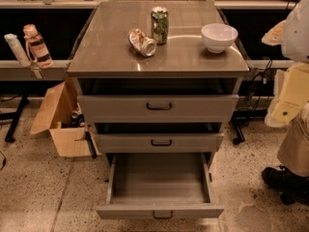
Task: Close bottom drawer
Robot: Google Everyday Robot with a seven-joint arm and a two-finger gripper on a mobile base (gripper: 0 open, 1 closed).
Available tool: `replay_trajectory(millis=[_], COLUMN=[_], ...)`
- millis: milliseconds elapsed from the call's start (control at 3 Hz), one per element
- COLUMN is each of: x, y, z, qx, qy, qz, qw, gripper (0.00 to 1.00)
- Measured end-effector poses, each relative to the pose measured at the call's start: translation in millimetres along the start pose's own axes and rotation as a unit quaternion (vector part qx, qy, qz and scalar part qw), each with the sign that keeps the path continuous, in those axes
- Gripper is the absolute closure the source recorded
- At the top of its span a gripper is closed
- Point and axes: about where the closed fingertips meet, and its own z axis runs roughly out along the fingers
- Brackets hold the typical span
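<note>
The bottom drawer (159, 210) of the grey cabinet (96, 66) is pulled far out toward me. Its plain grey tray (159, 178) is empty, and its small dark bar handle (162, 215) sits at the centre of the front. The middle drawer (159, 142) and the taller top drawer (158, 108) sit further back, with dark gaps above them. My arm's pale segments (294, 139) run down the right edge of the camera view. My gripper (286, 180) is up at the right edge, beside the cabinet top, right of the open drawer and apart from it.
On the cabinet top stand a green can (160, 25), a crushed can on its side (142, 42) and a white bowl (219, 36). An open cardboard box (60, 122) sits on the floor to the left. Bottles (36, 45) stand on a left shelf. Cables (256, 86) hang at the right.
</note>
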Motion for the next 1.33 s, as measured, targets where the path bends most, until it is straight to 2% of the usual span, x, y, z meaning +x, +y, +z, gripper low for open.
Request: replay_trajectory(millis=[333, 667, 1000, 1333], x=[0.0, 0.0, 0.0, 0.0], y=[0.0, 0.0, 0.0, 0.0], z=[0.0, 0.0, 0.0, -0.1], qx=[0.0, 0.0, 0.0, 0.0], qy=[0.0, 0.0, 0.0, 0.0], qz=[0.0, 0.0, 0.0, 0.0], qw=[1.0, 1.0, 1.0, 1.0], gripper=[0.0, 0.19, 0.5, 0.73])
